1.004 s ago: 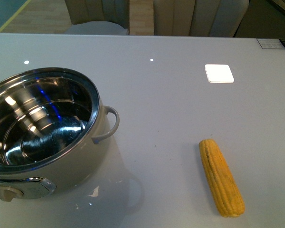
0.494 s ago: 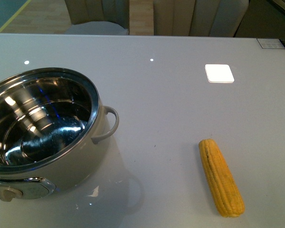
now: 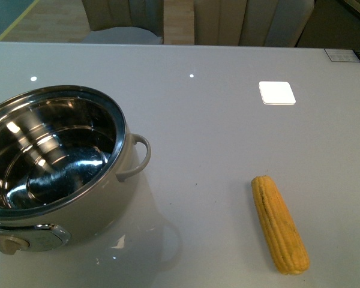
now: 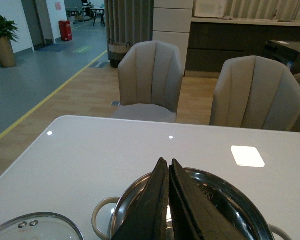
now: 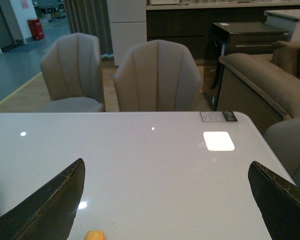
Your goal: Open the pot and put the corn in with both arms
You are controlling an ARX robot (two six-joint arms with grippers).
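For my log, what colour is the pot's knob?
Knob is beige; front view shows it best.

— What sort of place is this?
— A home-style dining and kitchen corner. There is a glossy pale-grey table (image 3: 228, 132) with beige padded chairs with fluted backs (image 4: 150, 75), dark kitchen cabinets (image 4: 225, 47) far behind, and a tan sofa (image 5: 257, 85) on the right.
— A real home?
— Cannot tell. The yellow floor line (image 4: 45, 100) and the wide blue-grey hall floor (image 4: 35, 75) far left suggest a showroom or lab.

You will find no lettering here that you can read. The dark sticker (image 3: 348, 54) at the far right corner of the bench (image 3: 216, 120) carries light print, but it is too small and blurred to make out in the front or right wrist view.
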